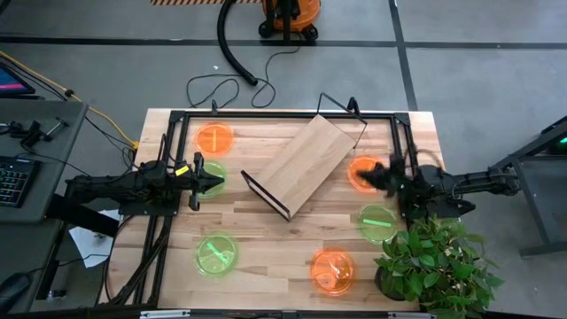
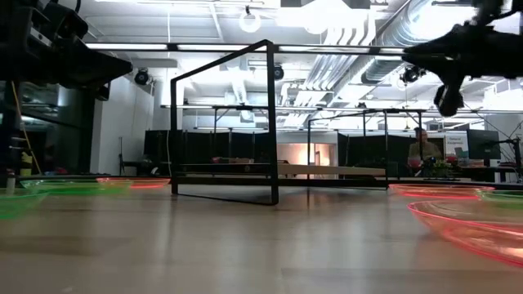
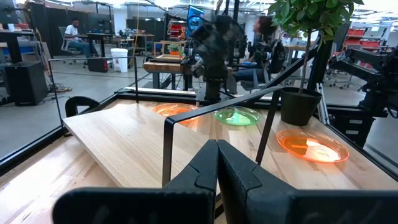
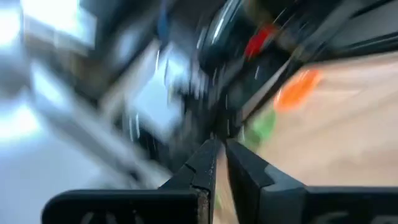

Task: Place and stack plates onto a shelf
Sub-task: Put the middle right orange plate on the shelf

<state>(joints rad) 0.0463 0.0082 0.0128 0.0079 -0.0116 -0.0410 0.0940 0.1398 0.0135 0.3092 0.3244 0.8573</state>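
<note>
High view: a rectangular light-wood shelf board on a thin black wire frame (image 1: pixel 304 164) sits angled at the middle of the butcher-block worktop (image 1: pixel 266 248). Six small round translucent plastic plates lie flat around it, none on it: an orange plate (image 1: pixel 214 139) and a green plate (image 1: pixel 211 176) at far left, a green plate (image 1: pixel 215 253) near left, an orange plate (image 1: pixel 332 269) front centre, a green plate (image 1: pixel 377 222) and an orange plate (image 1: pixel 361 171) at right. The left gripper (image 1: pixel 206 182) hangs over the far-left green plate; the right gripper (image 1: pixel 376 176) hangs over the right orange plate. A leafy potted plant (image 1: pixel 434 261) stands at the front right corner. Low view: the wire frame stands mid-worktop, plates showing as thin rims on both sides. Left wrist view: the jaws are closed together, holding nothing, pointed across the shelf board. Right wrist view: heavily blurred; the jaws sit nearly together, nothing between them.
</note>
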